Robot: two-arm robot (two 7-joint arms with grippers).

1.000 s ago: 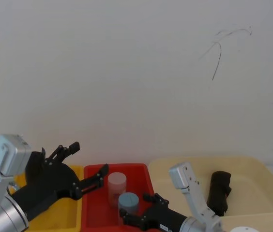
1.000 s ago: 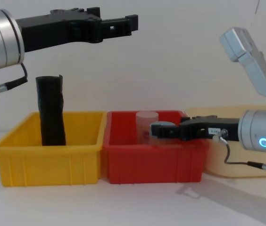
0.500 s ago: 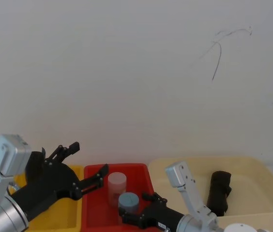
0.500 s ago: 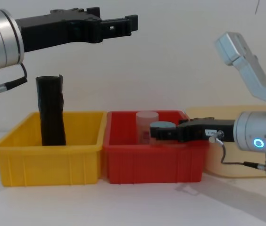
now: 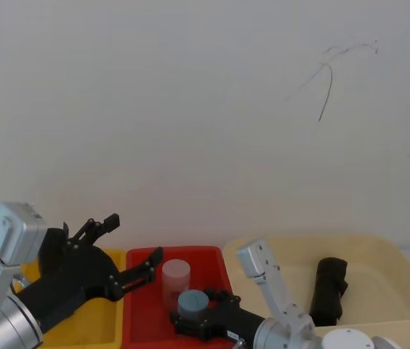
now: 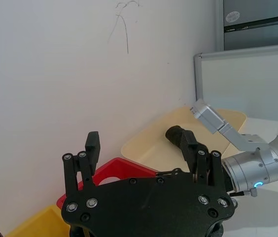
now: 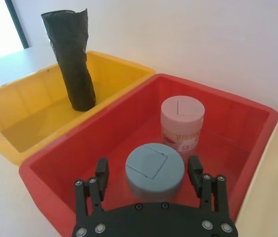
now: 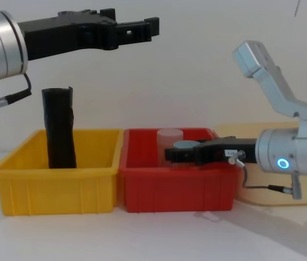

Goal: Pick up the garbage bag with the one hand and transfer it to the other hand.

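Meanwhile the garbage bag (image 8: 60, 128) stands upright in the yellow bin (image 8: 55, 185); the right gripper (image 7: 150, 177), jaws apart, seemingly straddles the blue-lidded jar (image 7: 154, 168); the left gripper (image 8: 142, 28) hovers, jaws spread.

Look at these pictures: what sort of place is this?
Probably a robot test bench: a yellow bin holding a garbage bag, a red bin with jars, and a plain white wall behind.

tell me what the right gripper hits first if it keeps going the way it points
Likely the blue-lidded jar: the right gripper is open with a finger on either side of it, about level with the red bin's rim. Past it stands the pink-lidded jar.
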